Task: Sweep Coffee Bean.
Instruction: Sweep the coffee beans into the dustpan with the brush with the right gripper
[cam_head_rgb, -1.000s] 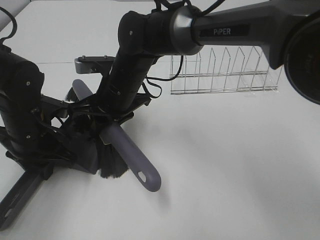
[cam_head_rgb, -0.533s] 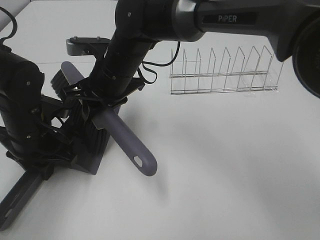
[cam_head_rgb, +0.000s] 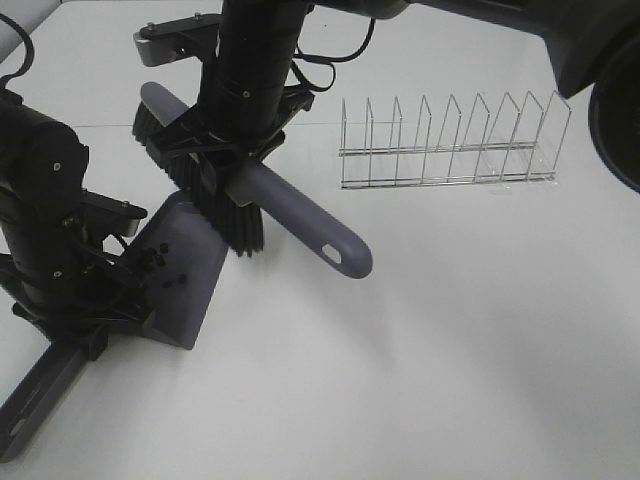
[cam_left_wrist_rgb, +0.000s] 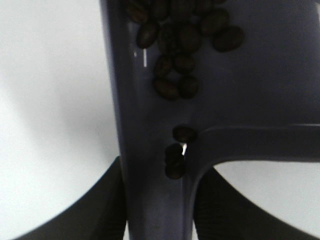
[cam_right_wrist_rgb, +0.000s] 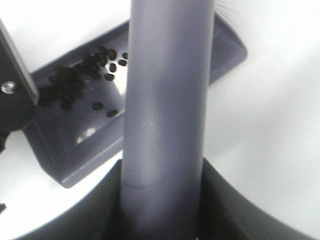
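On a plain white tabletop (cam_head_rgb: 450, 350), seen from a high camera, a grey-purple plastic dustpan (cam_head_rgb: 190, 285) lies at the left, its open mouth facing the middle. Small dark brown oval coffee beans (cam_head_rgb: 160, 262) lie inside it, gathered toward the back wall. They are too small and bunched to count. The pan's long handle runs toward the near left corner. The bulky black left arm covers the spot where the left gripper (cam_head_rgb: 92, 318) takes hold, so its jaws are hidden in this view.

The left wrist camera shows the left gripper (cam_left_wrist_rgb: 159, 215) closed on the handle of the dustpan (cam_left_wrist_rgb: 145, 100), with dark fingers (cam_left_wrist_rgb: 100, 215) on either side, cut off at the picture's edge. The coffee beans (cam_left_wrist_rgb: 185, 35) lie just beyond, a few lodged where handle meets pan. The main pile is cut off.

The right gripper (cam_head_rgb: 238, 170) reaches across from the right and is clamped on a brush (cam_head_rgb: 300, 215) with a grey-purple handle and black bristles (cam_head_rgb: 215, 205). The brush slants over the dustpan's far side. Whether the bristles touch pan or table cannot be made out.

In the right wrist camera the blurred handle of the brush (cam_right_wrist_rgb: 167, 100) fills the middle, held by the right gripper (cam_right_wrist_rgb: 162, 215). The dustpan (cam_right_wrist_rgb: 85, 140) and its coffee beans (cam_right_wrist_rgb: 75, 80) show beyond it.

Farther back stands a thin silver wire rack (cam_head_rgb: 450, 150), well apart from the rest. The right arm is cut off at the top edge.
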